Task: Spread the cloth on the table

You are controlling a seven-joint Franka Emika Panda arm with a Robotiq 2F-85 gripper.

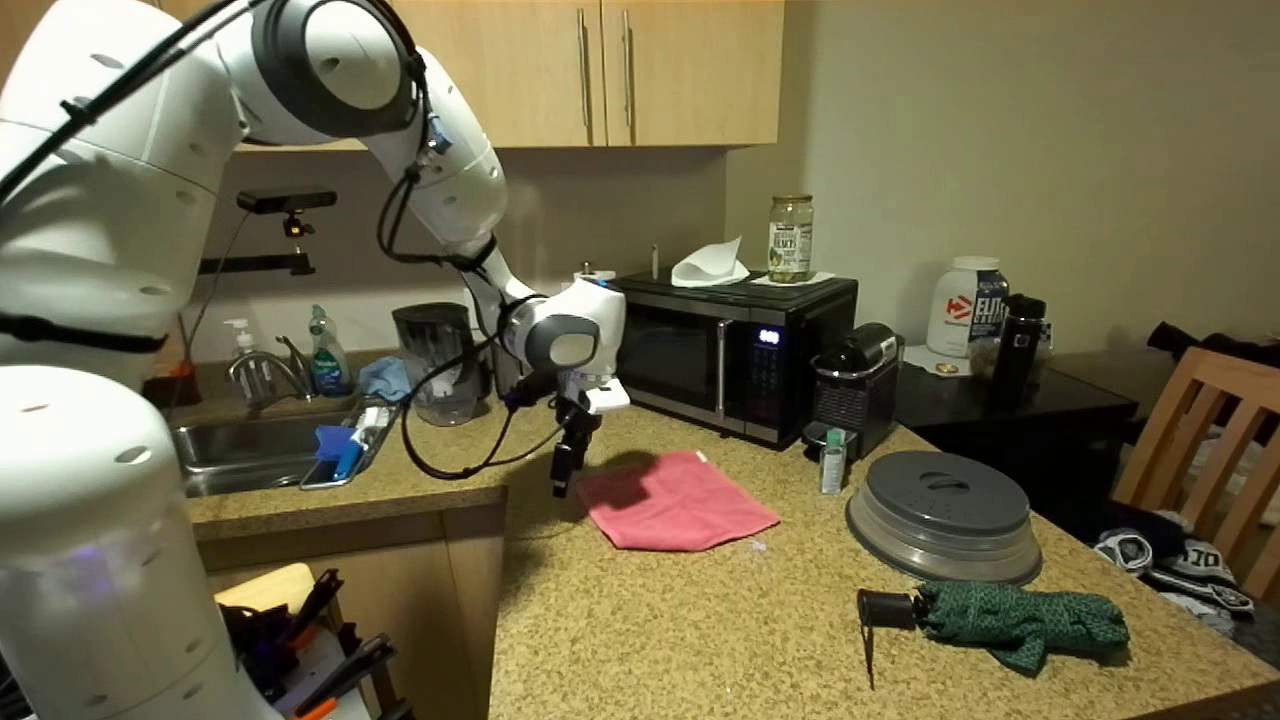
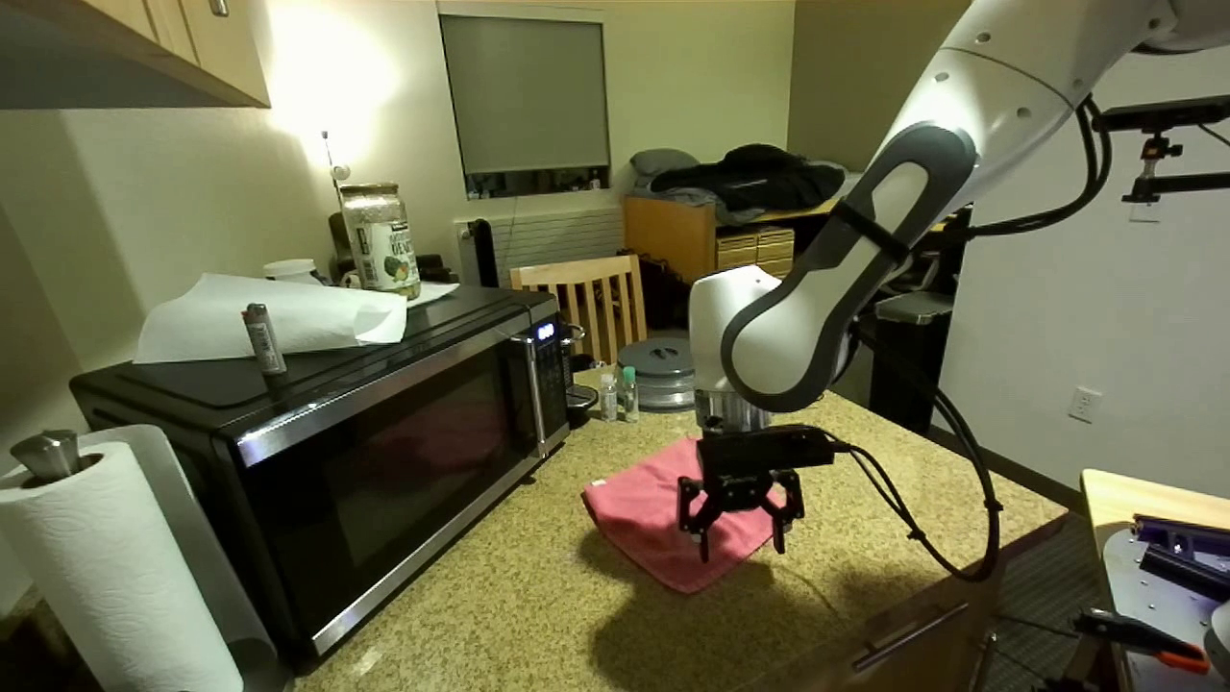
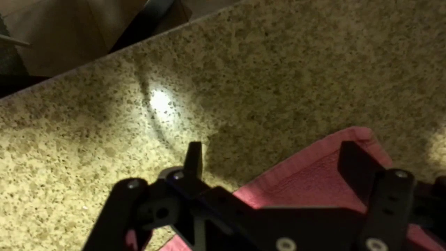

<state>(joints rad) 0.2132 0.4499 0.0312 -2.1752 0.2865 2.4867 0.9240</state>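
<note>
One gripper [image 2: 742,551], jaws apart, seemingly above one pink cloth [image 1: 680,508].

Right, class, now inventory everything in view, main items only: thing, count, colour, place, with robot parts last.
cloth: one, pink-red, on the countertop
countertop: one, speckled tan, under the cloth
microwave: one, black, on the countertop
jar: one, clear, on the microwave
curled paper: one, white, on the microwave
coffee machine: one, black, beside the microwave
small bottles: two, clear, near the coffee machine
food cover: one, grey, on the countertop
umbrella: one, dark green, beside the food cover
paper towel roll: one, white, beside the microwave
sink: one, silver, set in the countertop
wooden chair: one, light brown, beyond the countertop
robot arm: one, white and grey, over the countertop
jaws: one pair, black, open at the cloth's edge
</note>
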